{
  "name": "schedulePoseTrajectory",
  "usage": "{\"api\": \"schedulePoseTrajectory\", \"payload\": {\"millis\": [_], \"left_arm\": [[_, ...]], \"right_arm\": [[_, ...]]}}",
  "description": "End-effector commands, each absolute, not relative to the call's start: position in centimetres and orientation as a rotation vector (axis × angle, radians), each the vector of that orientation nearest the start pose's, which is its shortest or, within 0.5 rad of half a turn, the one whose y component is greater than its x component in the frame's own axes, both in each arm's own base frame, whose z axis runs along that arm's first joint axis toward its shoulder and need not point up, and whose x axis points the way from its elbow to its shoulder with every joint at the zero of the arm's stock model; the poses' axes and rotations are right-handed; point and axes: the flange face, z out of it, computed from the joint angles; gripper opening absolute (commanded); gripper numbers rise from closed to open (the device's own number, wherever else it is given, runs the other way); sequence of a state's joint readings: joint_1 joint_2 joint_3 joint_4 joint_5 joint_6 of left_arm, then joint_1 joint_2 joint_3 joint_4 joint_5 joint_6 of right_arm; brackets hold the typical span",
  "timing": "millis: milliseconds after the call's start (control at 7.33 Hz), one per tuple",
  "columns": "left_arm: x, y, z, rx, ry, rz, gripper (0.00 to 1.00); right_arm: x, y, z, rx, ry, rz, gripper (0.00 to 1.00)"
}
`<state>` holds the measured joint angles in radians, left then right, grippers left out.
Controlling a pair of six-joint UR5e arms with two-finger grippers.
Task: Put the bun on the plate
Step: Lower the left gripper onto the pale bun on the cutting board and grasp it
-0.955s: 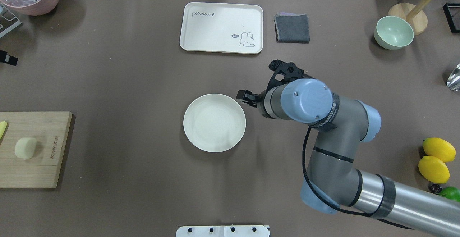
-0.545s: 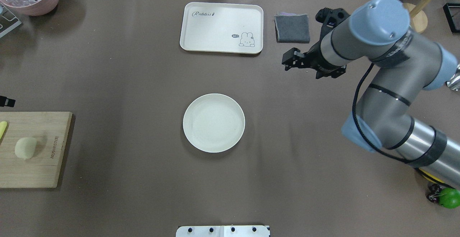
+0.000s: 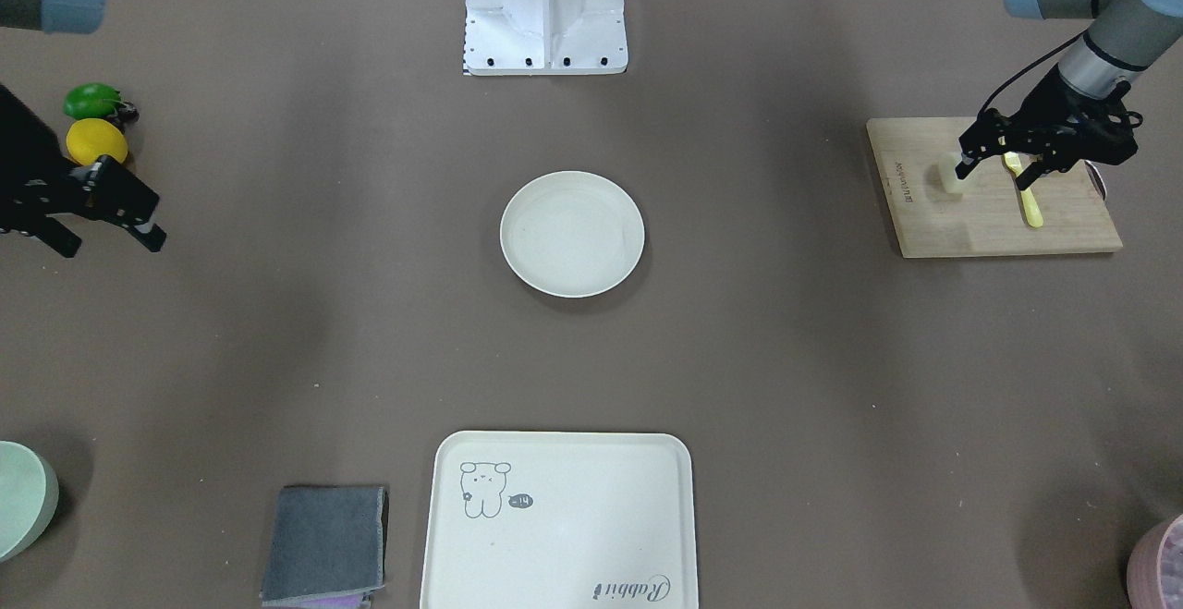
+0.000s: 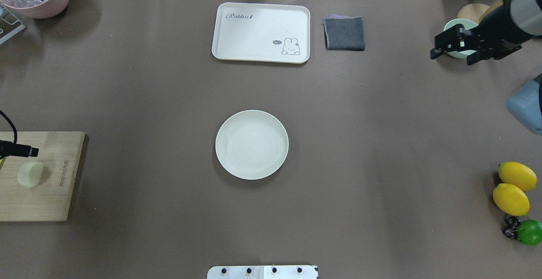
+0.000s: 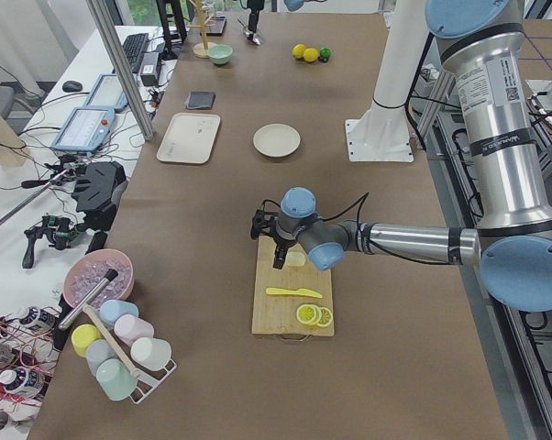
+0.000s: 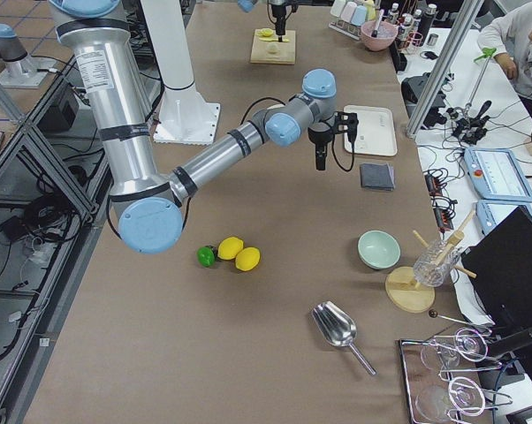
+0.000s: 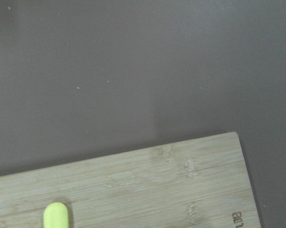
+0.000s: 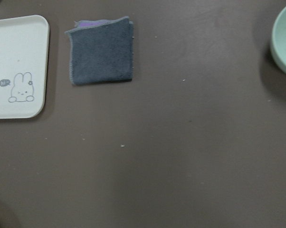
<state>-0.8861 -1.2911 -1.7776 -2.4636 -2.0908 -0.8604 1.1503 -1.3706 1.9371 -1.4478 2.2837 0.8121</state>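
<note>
The pale bun [image 4: 30, 173] [image 3: 952, 178] [image 5: 296, 259] lies on a wooden cutting board [image 4: 51, 194] [image 3: 998, 225] at the table's left end. My left gripper [image 3: 996, 173] hovers open over the board with nothing in it. One of its fingers [image 4: 25, 150] shows just beyond the bun at the edge of the overhead view. The round off-white plate [image 4: 252, 144] [image 3: 572, 233] [image 5: 276, 140] sits bare at the table's middle. At the far right, well away from the plate, my right gripper [image 4: 451, 57] [image 3: 109, 239] hangs open and holds nothing.
A yellow knife [image 3: 1026, 198] and lemon slices [image 5: 313, 315] share the board. A rabbit tray [image 4: 260, 31] and grey cloth [image 4: 344, 33] lie at the back. A green bowl [image 6: 378, 249] sits behind the right gripper. Lemons [image 4: 514, 186] and a lime [image 4: 529, 231] lie near right.
My right arm has swung from beside the plate out to the far right, in front of the green bowl. A left gripper finger has come into view over the board. Bun and plate stayed put.
</note>
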Motion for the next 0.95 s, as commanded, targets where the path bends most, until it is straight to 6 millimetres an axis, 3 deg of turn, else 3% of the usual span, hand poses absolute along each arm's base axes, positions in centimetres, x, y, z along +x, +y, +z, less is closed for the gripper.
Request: {"api": "schedulePoseTrajectory", "payload": {"millis": [0,136,273,409,545,682,818], "left_arm": [[21.7,-35.3,59.9,0.211,0.885,0.057,0.97],[21.8,-34.7,60.8,0.208,0.866,0.061,0.92],[21.4,-34.3,61.2,0.203,0.860,0.066,0.77],[20.9,-33.6,61.7,0.208,0.861,0.077,0.49],[21.0,-33.2,61.8,0.208,0.866,0.087,0.35],[21.1,-33.2,61.6,0.211,0.871,0.090,0.22],[21.1,-33.2,61.5,0.214,0.873,0.091,0.21]], "right_arm": [[-13.1,-51.5,38.8,0.149,-0.924,0.093,1.00],[-13.1,-51.5,38.8,0.150,-0.924,0.092,1.00],[-13.0,-51.3,39.2,0.148,-0.921,0.095,1.00],[-12.9,-51.3,39.1,0.150,-0.921,0.096,1.00],[-12.9,-51.3,39.1,0.150,-0.921,0.096,1.00],[-12.9,-51.3,39.3,0.148,-0.920,0.097,1.00],[-12.9,-51.3,39.3,0.148,-0.920,0.097,1.00]]}}
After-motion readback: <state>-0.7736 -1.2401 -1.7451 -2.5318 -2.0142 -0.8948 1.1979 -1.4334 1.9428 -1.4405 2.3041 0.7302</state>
